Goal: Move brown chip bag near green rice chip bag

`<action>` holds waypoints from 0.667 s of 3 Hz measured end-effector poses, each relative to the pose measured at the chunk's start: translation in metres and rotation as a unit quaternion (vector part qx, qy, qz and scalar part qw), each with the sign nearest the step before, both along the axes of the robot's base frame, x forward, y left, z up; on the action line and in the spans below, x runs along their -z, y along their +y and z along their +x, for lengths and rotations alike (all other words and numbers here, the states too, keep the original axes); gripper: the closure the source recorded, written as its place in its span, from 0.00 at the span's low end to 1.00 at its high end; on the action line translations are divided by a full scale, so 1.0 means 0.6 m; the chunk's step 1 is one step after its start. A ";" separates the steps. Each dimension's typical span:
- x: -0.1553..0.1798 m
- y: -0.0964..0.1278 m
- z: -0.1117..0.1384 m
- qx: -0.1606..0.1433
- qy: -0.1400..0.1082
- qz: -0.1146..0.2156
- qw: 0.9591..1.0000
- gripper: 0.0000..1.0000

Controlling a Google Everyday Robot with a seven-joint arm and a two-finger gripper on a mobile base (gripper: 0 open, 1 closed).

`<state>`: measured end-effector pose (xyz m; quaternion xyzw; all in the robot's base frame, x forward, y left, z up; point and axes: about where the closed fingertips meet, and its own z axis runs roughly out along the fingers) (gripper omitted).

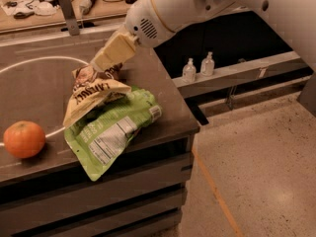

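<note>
The brown chip bag, dark brown on top with a tan lower band, lies tilted with its lower edge resting on the upper left part of the green rice chip bag. The green bag lies flat near the counter's front right corner, label side up. My gripper comes down from the upper right on a white arm. Its cream fingers are open above the brown bag's top edge.
An orange sits at the front left of the dark counter. A metal post stands at the back. Two small bottles stand on a shelf to the right. The counter edge drops to the floor on the right.
</note>
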<state>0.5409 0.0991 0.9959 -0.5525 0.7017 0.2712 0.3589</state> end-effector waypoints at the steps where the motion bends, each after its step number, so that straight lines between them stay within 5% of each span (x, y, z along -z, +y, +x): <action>1: -0.001 0.002 -0.002 -0.001 0.000 0.000 1.000 0.00; 2: -0.007 -0.004 0.010 0.022 -0.005 0.001 1.000 0.00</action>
